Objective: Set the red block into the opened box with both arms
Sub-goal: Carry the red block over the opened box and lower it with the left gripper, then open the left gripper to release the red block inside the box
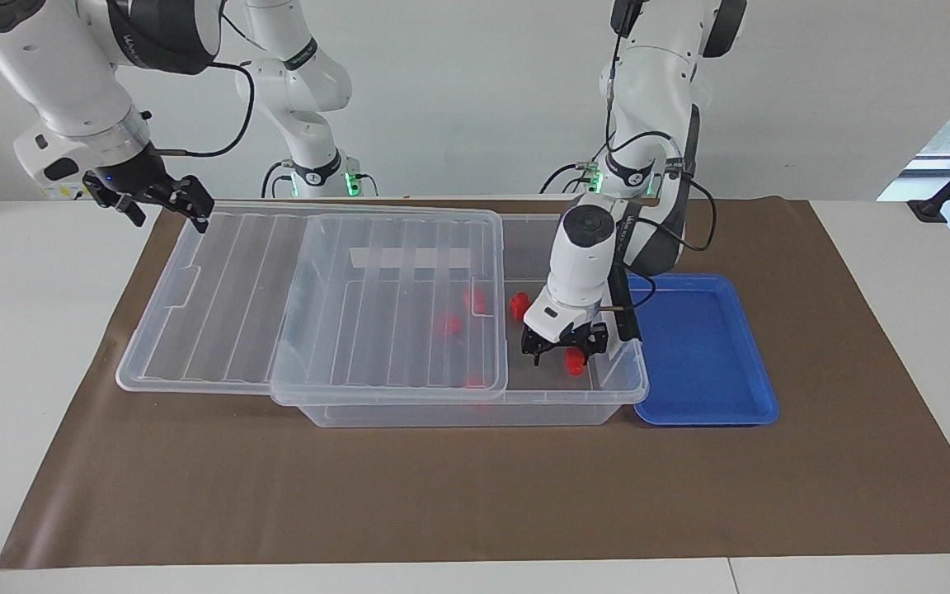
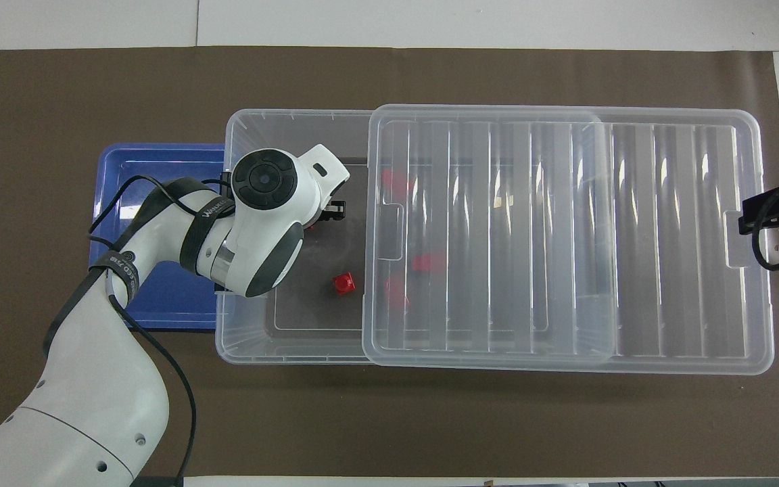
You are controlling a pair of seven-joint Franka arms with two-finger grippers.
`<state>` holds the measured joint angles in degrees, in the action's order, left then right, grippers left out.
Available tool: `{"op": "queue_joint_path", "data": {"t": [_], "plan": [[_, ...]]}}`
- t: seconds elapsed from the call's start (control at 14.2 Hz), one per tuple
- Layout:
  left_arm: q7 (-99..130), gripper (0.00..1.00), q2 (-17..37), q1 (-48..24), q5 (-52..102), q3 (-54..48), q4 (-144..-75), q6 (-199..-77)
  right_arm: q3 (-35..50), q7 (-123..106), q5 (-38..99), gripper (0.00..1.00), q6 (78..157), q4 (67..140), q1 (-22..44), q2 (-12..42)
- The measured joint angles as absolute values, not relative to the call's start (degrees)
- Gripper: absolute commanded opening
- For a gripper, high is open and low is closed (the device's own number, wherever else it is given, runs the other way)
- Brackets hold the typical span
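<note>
- The left gripper (image 1: 562, 350) hangs low inside the open end of the box (image 1: 623, 388), fingers apart, holding nothing.
- The red block (image 1: 576, 360) lies on the box floor just beside one fingertip; whether they touch cannot be told. It is small, bright red and stubby.
- In the facing view this block shows clearly; in the overhead view the left arm's wrist covers nearly all of it, leaving only a red sliver at the gripper (image 2: 325, 215).
- The overhead view shows a second red block (image 2: 343, 283) bare on the floor, and more red shapes blurred under the lid (image 2: 565, 237).
- The lid lies slid toward the right arm's end, covering most of the box.
- The blue tray (image 1: 706, 355) sits beside the box at the left arm's end.
- The right gripper (image 1: 160, 202) hangs open over the lid's end.
</note>
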<state>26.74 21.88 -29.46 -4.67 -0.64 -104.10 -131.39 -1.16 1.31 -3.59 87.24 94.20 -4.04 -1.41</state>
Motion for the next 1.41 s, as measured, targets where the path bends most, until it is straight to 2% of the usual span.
{"op": "queue_joint_path", "data": {"t": [0.28, 0.77, 1.41], "plan": [[26.7, 1.0, 17.5, -29.5, -4.7, -0.6, -104.1, -127.6, -1.4, 1.3, -1.3, 1.0, 87.5, 94.2, -4.1, -1.5], [26.8, 1.0, 15.4, -29.5, -4.7, -0.9, -104.1, -124.6, -1.4, 1.3, -1.3, 1.0, 87.7, 94.2, -4.1, -1.5], [26.1, 1.0, 3.5, -28.6, -4.1, -0.6, -103.9, -112.8, -1.4, 1.3, -1.3, 1.0, 87.7, 94.2, -4.0, -1.5]]}}
